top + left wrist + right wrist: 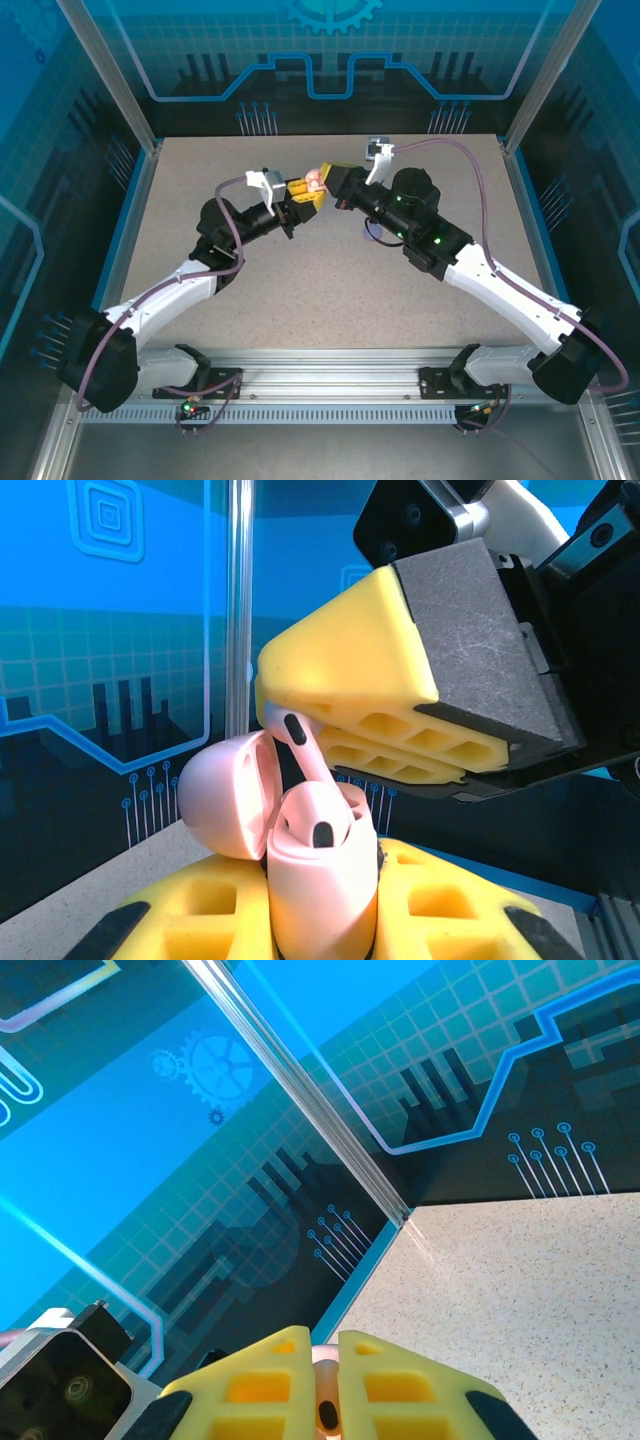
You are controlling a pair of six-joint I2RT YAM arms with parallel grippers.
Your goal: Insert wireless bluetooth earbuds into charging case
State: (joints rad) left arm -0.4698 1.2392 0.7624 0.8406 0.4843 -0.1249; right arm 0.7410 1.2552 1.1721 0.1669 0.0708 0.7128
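The step in hand is seating a pink bud in its matching case, done in mid-air above the surface [330, 290] near its far middle, where the two arms meet.

The left pincer [325, 905] is clamped on the pale pink case [318, 880] and holds it upright between its yellow fingers. The lid [225, 795] is swung open to the left. One seated bud [321, 825] already sits in the mouth of the case, its dark spot facing the camera.

The right pincer [327, 1375] is closed almost fully, and a sliver of pink with a dark mark shows between its tips, so it grips the second bud [297, 735]. From the left wrist, that bud slants from the right pincer's tips down toward the open mouth, just behind the seated one. Whether its lower end is already in its socket I cannot tell, because the seated bud and the rim hide it.

In the overhead view the left pincer [305, 198] and right pincer [335, 182] are nearly touching, with the case [318, 179] between them.

My guess is that the next move calls for a small, careful push along the socket's line, with the bud tipped more upright so it does not jam against the rim or the seated bud. The right pincer should open only once the bud sits level, while the left holds the case steady. After that the lid needs closing.
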